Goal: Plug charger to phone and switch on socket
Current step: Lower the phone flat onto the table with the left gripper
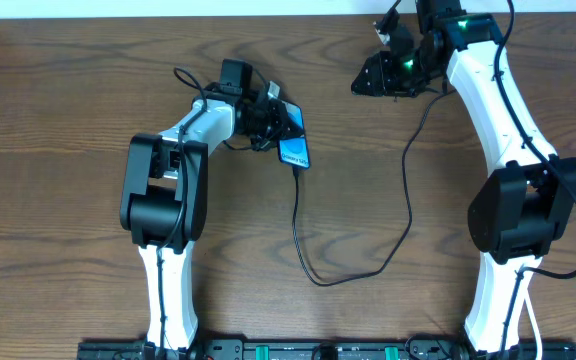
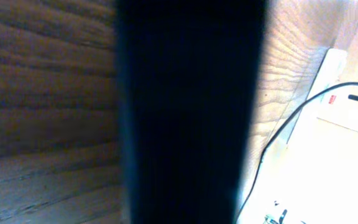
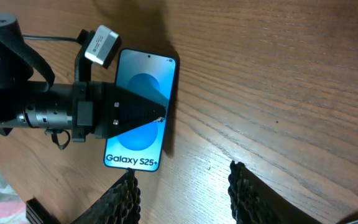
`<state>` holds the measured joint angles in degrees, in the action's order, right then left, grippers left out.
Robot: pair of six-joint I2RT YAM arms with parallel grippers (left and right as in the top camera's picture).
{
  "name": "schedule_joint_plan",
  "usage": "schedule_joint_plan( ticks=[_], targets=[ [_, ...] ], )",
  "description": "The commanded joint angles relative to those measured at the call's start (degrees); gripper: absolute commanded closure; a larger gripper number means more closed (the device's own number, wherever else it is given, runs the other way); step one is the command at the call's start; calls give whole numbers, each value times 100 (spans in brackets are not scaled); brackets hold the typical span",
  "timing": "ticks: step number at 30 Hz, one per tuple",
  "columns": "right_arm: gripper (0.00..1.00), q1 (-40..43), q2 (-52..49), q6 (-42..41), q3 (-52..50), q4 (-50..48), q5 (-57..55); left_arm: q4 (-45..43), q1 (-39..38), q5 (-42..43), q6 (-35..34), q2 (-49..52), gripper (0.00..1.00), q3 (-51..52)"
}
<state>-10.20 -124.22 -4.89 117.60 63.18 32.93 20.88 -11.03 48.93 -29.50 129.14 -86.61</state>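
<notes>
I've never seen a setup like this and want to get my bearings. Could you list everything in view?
table: one, brown wood, under everything.
phone: one, bright blue lit screen with black "Galaxy" text, flat on the table beneath the left hand.
charger cable: one, thin and black, looping over the table from the phone's lower end toward the right arm.
socket: one, white with a red mark, at the right edge of the left wrist view.
arms: two, white and black, left arm and right arm.
left hand: one, black, shut, its tip over the phone's screen.
right hand: one, black, open and empty, above the table near the phone.
</notes>
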Motion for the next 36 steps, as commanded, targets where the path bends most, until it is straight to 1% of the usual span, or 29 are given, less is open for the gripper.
schedule_joint_plan(
  ticks=[1, 5, 10, 11, 16, 22, 28, 33, 36],
  targets=[
    [55, -42, 109, 116, 116, 13, -4, 11, 17, 48, 140, -17, 88, 22],
    [55, -42, 109, 118, 116, 39, -4, 33, 17, 48, 140, -17, 83, 22],
    [55, -42, 109, 136, 116, 74, -7, 35, 17, 46, 140, -17, 83, 22],
    [55, -42, 109, 136, 116, 74, -4, 37, 17, 46, 142, -17, 77, 22],
    [55, -42, 109, 136, 116, 76, -4, 109, 17, -31, 142, -17, 72, 22],
    [55, -42, 111, 138, 116, 94, -4, 302, 17, -236, 142, -17, 70, 22],
    [56, -42, 109, 138, 116, 98, -2, 356, 17, -317, 142, -17, 53, 22],
    [56, -39, 109, 138, 116, 109, -4, 570, 17, -643, 142, -17, 46, 22],
    [56, -42, 109, 140, 116, 114, -4, 647, 17, -813, 146, -17, 46, 22]
  ],
)
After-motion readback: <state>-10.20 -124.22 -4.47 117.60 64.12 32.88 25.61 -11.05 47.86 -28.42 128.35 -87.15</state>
